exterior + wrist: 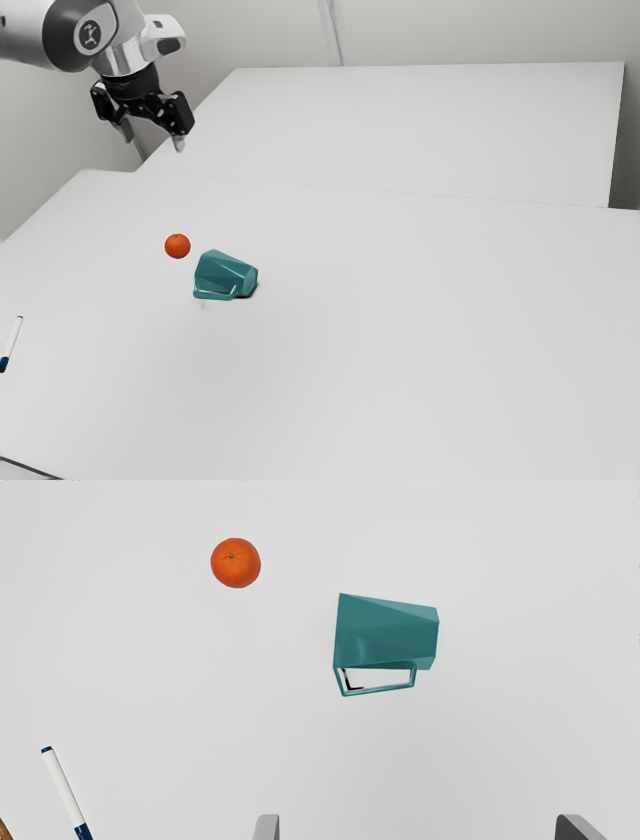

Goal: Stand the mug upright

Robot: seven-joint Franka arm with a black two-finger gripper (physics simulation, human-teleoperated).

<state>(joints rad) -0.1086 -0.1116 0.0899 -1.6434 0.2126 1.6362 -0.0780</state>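
High above the table's far-left part in the exterior view hangs my gripper [152, 138], well away from the mug. In the wrist view the gripper [417, 826] is open, its two fingertips wide apart with nothing between them. The teal faceted mug [224, 275] lies on its side on the white table, its base toward the exterior view's right and its handle toward the near side. In the wrist view the mug [387, 632] shows its side and its angular handle; its mouth faces the side where the orange is.
An orange [177, 246] rests close to the mug's mouth end. A white marker with blue ends [12, 342] lies at the exterior view's left edge. In the wrist view a brown object [4, 830] shows at the corner beside the marker [64, 790].
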